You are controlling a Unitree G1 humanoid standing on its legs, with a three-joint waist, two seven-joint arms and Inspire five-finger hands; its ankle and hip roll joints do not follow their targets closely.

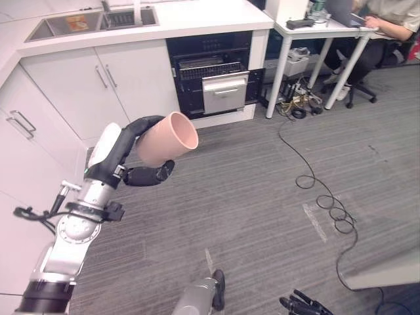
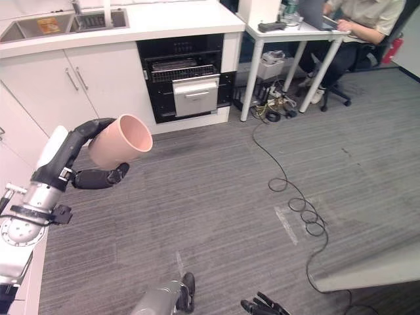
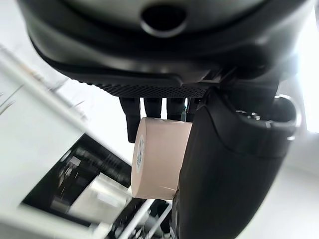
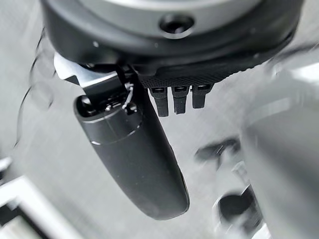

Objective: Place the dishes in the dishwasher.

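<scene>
Fingers of our left hand [image 1: 141, 172] are wrapping the pink cup [image 1: 167, 138], carrying it sideways, mouth aimed toward the far open dishwasher [image 1: 214, 77] for loading; our right hand [image 4: 144, 149] is hanging relaxed, fingers loose.

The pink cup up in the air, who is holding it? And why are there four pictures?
A robot is holding it. Its left hand has dark fingers curled round the pink cup, tipped on its side. Two pictures come from cameras on the robot's head, looking down at the grey floor. The other two come from cameras on its wrists, very close: one shows the cup, the other shows the right hand, holding nothing. Ahead, under the white counter, is the open dishwasher, where the cup should go. A person sits at a desk.
</scene>
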